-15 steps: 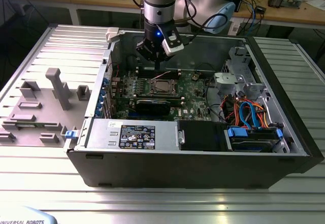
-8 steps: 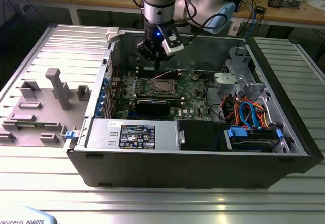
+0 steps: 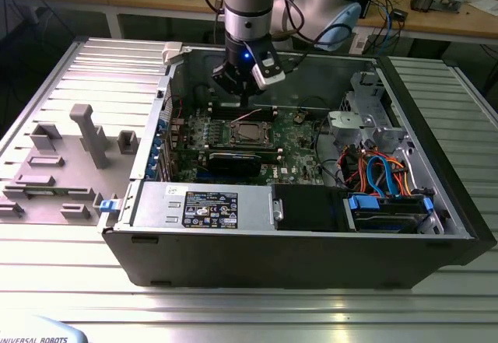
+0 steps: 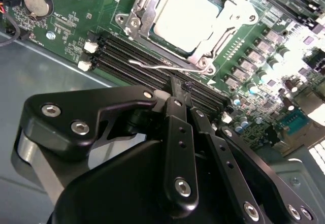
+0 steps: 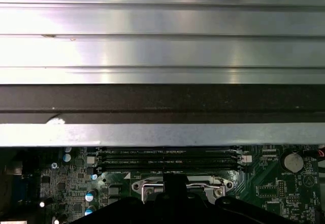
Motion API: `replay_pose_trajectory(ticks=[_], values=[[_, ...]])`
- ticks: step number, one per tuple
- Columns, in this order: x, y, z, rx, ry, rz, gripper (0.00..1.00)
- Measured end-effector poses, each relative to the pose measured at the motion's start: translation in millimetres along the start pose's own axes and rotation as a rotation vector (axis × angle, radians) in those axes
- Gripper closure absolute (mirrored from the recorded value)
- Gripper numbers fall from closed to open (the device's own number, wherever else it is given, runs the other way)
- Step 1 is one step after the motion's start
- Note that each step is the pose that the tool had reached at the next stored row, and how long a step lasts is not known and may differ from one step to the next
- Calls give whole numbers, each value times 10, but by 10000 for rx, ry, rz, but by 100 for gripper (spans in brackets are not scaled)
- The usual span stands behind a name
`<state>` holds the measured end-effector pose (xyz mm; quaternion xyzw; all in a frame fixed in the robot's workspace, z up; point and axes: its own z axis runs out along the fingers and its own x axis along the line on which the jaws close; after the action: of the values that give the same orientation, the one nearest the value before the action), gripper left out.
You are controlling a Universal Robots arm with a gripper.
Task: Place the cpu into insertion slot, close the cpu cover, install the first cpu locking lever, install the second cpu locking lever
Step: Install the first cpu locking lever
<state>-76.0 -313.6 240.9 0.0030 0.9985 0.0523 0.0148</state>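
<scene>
The cpu (image 4: 185,18) lies flat in the insertion slot (image 3: 249,131) on the green motherboard. The cpu cover (image 4: 229,14) is folded down around it, framing its silvery top. A thin wire locking lever (image 4: 152,67) runs along the socket's edge beside the memory slots, its hooked end standing free. My gripper (image 4: 181,88) hangs just above this lever with its black fingers pressed together and nothing between them. In the exterior view my gripper (image 3: 244,92) hovers inside the open computer case, behind the socket. The first wrist view shows the socket's rim (image 5: 177,186) past my gripper.
Long black memory slots (image 4: 127,56) lie between my gripper and the socket. A coin battery (image 4: 38,1) sits on the board. The case holds a black card (image 3: 233,160), a power supply (image 3: 202,203) and cabled drive bays (image 3: 381,176). Grey fixtures (image 3: 85,133) stand outside on the exterior view's left.
</scene>
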Motion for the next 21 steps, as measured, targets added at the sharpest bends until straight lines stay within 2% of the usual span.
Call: replay_pose_trajectory(ticks=[6,21], values=[[-29,-5,49,11,41,-392,89],[-42,-6,62,6,39,-397,89]])
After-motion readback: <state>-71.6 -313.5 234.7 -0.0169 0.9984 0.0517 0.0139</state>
